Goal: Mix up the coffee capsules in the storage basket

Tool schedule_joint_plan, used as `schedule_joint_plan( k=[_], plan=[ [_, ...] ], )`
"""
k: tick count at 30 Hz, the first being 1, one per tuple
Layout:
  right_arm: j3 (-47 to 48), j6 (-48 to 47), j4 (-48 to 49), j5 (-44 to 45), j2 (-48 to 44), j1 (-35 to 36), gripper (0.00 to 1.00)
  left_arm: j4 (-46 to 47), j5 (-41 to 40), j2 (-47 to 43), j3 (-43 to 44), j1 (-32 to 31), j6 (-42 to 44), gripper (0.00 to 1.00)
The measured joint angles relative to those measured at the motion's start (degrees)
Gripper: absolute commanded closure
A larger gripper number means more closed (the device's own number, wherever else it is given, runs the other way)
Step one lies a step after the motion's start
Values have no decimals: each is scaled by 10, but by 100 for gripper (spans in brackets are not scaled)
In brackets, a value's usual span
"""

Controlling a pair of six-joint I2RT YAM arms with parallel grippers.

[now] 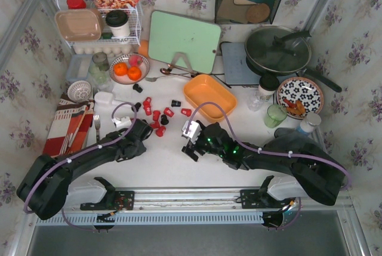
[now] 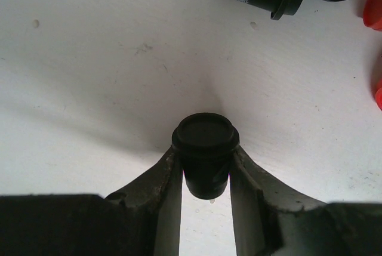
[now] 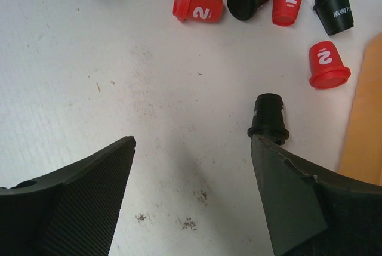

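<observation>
The orange storage basket [image 1: 209, 96] stands mid-table and looks empty; its edge shows at the right of the right wrist view [image 3: 364, 125]. Red and black coffee capsules [image 1: 158, 114] lie scattered on the white table left of it. My left gripper [image 1: 145, 129] is shut on a black capsule [image 2: 205, 148], held upright between the fingers [image 2: 161, 190] just above the table. My right gripper [image 3: 192, 142] is open and low over the table. A black capsule [image 3: 268, 116] stands beyond its right fingertip [image 3: 280, 172]. Several red and black capsules [image 3: 200, 5] lie beyond it.
A bowl of oranges [image 1: 128, 70], a white wire rack [image 1: 98, 26], a green cutting board [image 1: 184, 41], a pan [image 1: 279, 50], a patterned plate [image 1: 299, 96] and a green cup [image 1: 275, 115] ring the work area. A fork [image 1: 96, 126] and cloth [image 1: 68, 125] lie left.
</observation>
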Motion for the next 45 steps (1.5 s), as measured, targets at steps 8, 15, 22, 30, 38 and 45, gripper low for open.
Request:
schedule_joint_plan(
  k=[8,15,22,30,38,45],
  plan=[
    [3,-1,-3,1,5,1,13,0,11,-41,-12,0,20,92],
    [8,-2,-3,2,8,3,13,2,15,-95,-19,0,57,95],
    [4,-3,-3,3,7,4,12,18,22,-136,-8,0,121,100],
    [-29,-15,28,-5,-10,8,11,40,63,-155,16,0,202,100],
    [-75,-22,84,-17,-79,9,14,70,153,-172,50,0,290,100],
    [-89,-47,126,-40,-127,12,14,129,259,-175,67,0,343,100]
  ],
)
